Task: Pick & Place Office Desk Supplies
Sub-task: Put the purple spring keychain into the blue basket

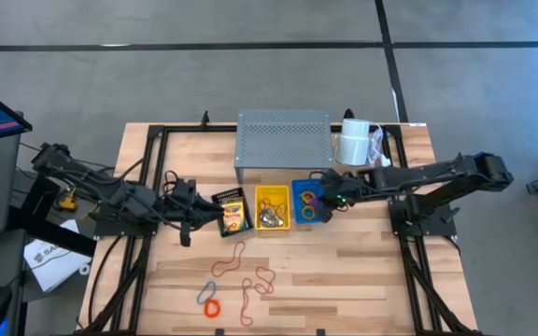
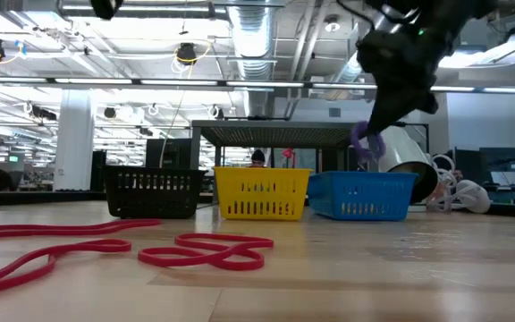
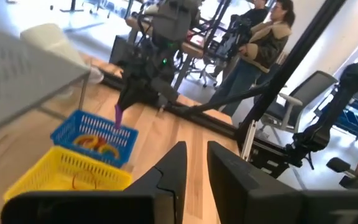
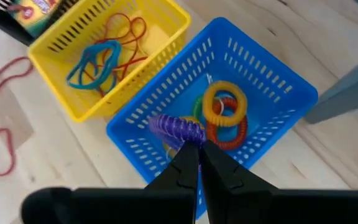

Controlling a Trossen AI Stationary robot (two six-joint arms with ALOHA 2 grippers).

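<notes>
My right gripper (image 4: 197, 152) hangs over the blue basket (image 1: 308, 201), shut on a purple coiled band (image 4: 174, 128). Yellow, orange and green coiled rings (image 4: 224, 104) lie in that basket. Beside it, the yellow basket (image 1: 272, 207) holds thin teal and orange bands (image 4: 95, 59). The black basket (image 1: 232, 213) holds a crayon box (image 1: 234, 216). My left gripper (image 3: 196, 152) is beside the black basket on its left, its fingers slightly apart with nothing between them. Loose red, grey and orange bands (image 1: 241, 280) lie flat on the near table. My right gripper pinches the purple coiled band at one end (image 4: 190, 135) between its two fingertips, coming from above and slanting down. The band hangs below the fingers (image 2: 367, 143), clear above the blue basket's rim (image 2: 365, 176).
The grey perforated riser (image 1: 283, 140) stands just behind the three baskets, with a white roll (image 1: 353, 142) to its right. Red band loops (image 2: 204, 250) lie on the near table. People stand in the room beyond the table's right side (image 3: 263, 37).
</notes>
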